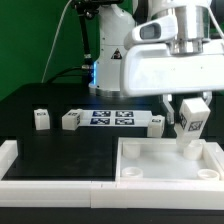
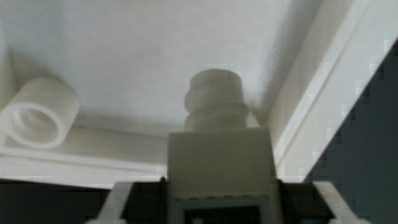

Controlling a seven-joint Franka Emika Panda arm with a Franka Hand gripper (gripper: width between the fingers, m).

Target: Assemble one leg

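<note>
Gripping: the gripper was closed on the leg, clamping its upper end.
Held leg: it hung tilted below the hand, its black-and-white tag turned toward the exterior camera.
Leg's lower end: it was down inside the tray-shaped part, close to the raised rim. Whether it touched the floor could not be told.
Leg's tip: in the wrist view it was round and stepped, pointing away from the hand over the tray's white floor.
Round socket: it stood in the tray, off to one side of the held leg and apart from it.
Nearest spare leg: it sat on the black table, just beside the hand, toward the exterior view's left.
Marker board: it lay flat, farther from the hand than that leg.
Two far legs: these stood beyond the board, well apart from the hand.
</note>
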